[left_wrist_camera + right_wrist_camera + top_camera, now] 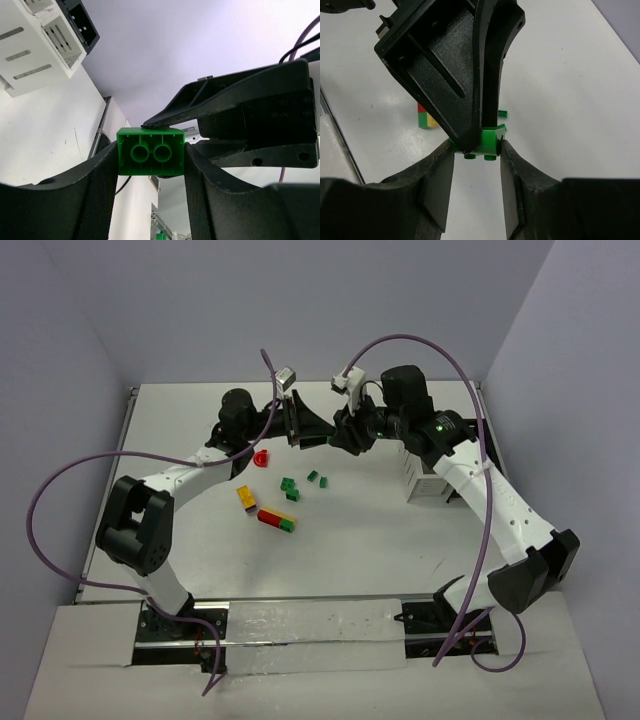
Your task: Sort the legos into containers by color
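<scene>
A green brick [150, 151] is held in the air between both grippers at the back middle of the table. My left gripper [151, 157] is shut on its two sides. My right gripper [476, 150] has its fingertips against the same green brick [489, 142], from the opposite direction. In the top view the left gripper [303, 428] and right gripper [342, 433] meet tip to tip and hide the brick. The white slatted box [35, 47] and the black tray [80, 22] stand side by side. The box [425, 483] lies partly under my right arm.
Loose on the table in front of the grippers: a red piece [261, 457], several small green bricks [290, 488], a yellow brick [245, 496] and a red, yellow and green stack [276, 520], which also shows in the right wrist view [426, 117].
</scene>
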`<state>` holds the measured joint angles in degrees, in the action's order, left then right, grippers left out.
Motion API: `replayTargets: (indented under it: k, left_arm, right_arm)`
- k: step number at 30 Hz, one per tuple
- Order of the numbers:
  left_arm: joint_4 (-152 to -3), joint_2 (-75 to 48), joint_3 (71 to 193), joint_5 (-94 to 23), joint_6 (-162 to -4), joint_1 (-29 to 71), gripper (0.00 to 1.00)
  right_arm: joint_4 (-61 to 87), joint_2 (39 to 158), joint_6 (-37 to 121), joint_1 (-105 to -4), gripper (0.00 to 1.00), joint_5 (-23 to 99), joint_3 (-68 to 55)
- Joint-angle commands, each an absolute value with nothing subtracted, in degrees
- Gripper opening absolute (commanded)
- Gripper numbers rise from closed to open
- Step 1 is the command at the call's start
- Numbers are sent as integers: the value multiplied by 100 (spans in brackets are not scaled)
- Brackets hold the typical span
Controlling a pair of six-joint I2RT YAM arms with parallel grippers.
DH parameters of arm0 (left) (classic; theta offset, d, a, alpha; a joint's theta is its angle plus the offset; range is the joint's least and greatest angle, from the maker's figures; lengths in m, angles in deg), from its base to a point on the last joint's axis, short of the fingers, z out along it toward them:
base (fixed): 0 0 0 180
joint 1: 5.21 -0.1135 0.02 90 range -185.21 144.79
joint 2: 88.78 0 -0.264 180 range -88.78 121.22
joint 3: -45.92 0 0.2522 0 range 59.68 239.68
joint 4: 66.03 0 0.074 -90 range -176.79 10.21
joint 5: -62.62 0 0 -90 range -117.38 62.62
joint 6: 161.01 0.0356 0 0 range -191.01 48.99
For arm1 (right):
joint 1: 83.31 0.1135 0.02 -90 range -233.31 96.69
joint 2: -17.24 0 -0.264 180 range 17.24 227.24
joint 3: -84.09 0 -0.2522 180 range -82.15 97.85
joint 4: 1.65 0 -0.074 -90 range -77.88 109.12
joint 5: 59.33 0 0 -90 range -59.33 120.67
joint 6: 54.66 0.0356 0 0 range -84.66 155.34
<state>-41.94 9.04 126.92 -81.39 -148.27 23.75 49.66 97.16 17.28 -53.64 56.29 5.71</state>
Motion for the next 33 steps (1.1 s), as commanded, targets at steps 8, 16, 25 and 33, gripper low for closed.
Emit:
replayTargets:
  k: [8,16,25,33]
  left_arm:
    - [-4217,470,12715,-8239,-14582,2208,90]
    - [-6955,-306,13338,-7232,-11928,720,99]
    - [-9377,-1252,12870,-4504,-8436,789,99]
    - [-9490,-1453,12371,-3827,-7790,789,99]
  right_arm:
    - [4674,9693,1617,-5379,0,4924,695]
    - [4638,9655,1647,-6935,0,5037,317]
    - [4527,10855,2053,-8524,0,4781,794]
    - [4481,11442,2134,-8586,0,4223,1007]
